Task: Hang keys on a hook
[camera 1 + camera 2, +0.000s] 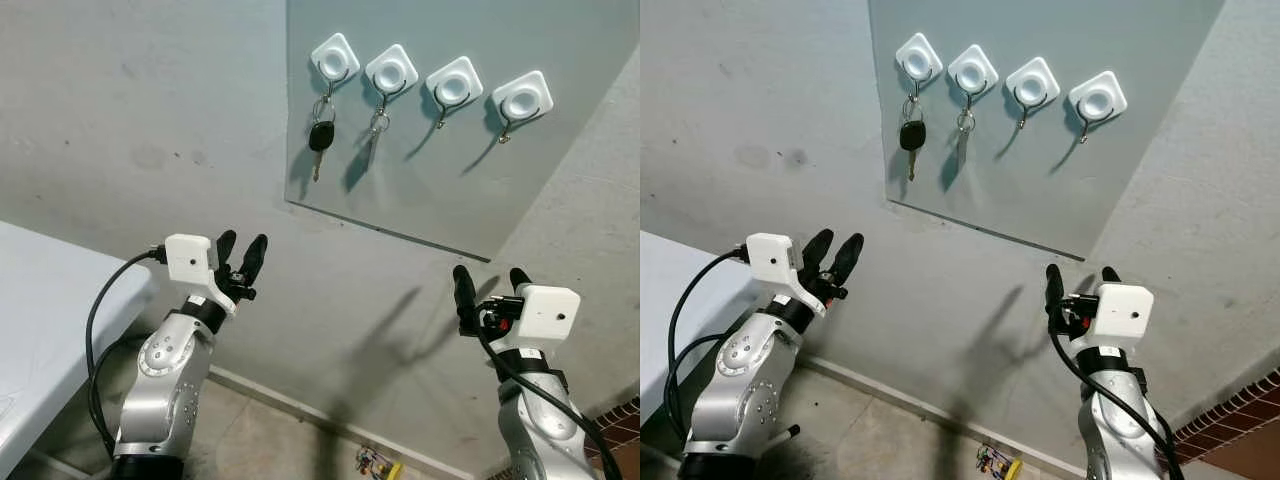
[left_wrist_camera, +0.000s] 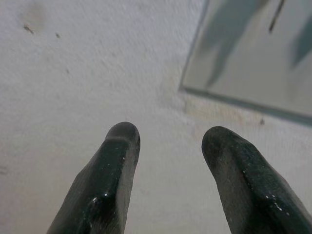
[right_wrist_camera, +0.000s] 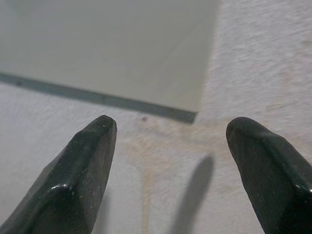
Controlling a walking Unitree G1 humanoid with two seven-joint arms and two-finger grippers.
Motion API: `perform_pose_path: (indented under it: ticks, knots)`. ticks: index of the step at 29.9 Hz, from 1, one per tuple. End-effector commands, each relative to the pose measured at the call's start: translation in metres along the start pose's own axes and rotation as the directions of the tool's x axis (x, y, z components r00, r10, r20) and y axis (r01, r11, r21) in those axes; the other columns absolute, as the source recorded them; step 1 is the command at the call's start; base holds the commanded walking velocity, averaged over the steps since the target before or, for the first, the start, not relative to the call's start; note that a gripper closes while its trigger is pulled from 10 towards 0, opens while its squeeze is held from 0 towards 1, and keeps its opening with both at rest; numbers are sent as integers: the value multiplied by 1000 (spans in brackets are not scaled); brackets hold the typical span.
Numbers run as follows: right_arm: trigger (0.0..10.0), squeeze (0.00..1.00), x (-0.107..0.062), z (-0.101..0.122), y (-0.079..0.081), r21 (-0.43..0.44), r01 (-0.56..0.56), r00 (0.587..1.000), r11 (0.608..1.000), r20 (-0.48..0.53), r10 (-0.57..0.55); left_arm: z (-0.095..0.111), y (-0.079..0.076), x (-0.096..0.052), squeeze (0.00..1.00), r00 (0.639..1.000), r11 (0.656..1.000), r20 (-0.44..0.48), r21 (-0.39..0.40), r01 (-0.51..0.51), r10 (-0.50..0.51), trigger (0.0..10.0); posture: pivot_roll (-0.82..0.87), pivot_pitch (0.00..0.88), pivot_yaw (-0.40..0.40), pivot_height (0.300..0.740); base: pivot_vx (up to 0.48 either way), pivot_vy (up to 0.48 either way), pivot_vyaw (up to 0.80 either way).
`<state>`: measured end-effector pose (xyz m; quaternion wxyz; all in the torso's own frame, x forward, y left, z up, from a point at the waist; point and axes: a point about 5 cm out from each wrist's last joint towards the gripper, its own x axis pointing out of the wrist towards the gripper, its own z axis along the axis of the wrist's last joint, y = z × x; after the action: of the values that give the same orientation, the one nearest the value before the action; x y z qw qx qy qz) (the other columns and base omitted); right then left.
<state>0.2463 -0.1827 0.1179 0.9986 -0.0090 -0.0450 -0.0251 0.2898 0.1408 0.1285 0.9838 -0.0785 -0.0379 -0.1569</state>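
Grey wall, panel (image 1: pixel 520 200) carrying four white hooks. Car key (image 1: pixel 321 137) hangs on the leftmost hook (image 1: pixel 335 58), silver key (image 1: pixel 377 128) on the next. Left gripper (image 1: pixel 243 258) and right gripper (image 1: pixel 491 287) spread, empty, well below. Judgement: keys look hung; back off straight, clear of them.

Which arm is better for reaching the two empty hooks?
Right, probably. Its open right pincer sits below the empty hooks; the left pincer is out to the left, beyond the keys.
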Motion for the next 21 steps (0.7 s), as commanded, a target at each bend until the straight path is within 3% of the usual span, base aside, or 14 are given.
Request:
perform_pose_path:
  ticks: [1, 9, 21]
  knots:
    - [10000, 0, -1, -6, 2, -12, -3, 1000, 1000, -18, 3, -5, -2, -1, 0, 1000, 1000, -14, 17, 8, -8, 10000, -145, 0, -24, 724, 0, 0, 0]
    - [10000, 0, 1, -12, 1, -63, 3, 998, 998, -54, -6, -1, -2, 3, 0, 1000, 1000, 6, 21, 15, -15, 10000, -138, 0, -22, 724, 0, 0, 0]
    - [10000, 0, 5, -12, 3, -98, -17, 999, 995, -52, 12, 0, -2, 4, 0, 1000, 999, 11, 36, 19, -19, 10000, -134, 0, -25, 724, 0, 0, 800]
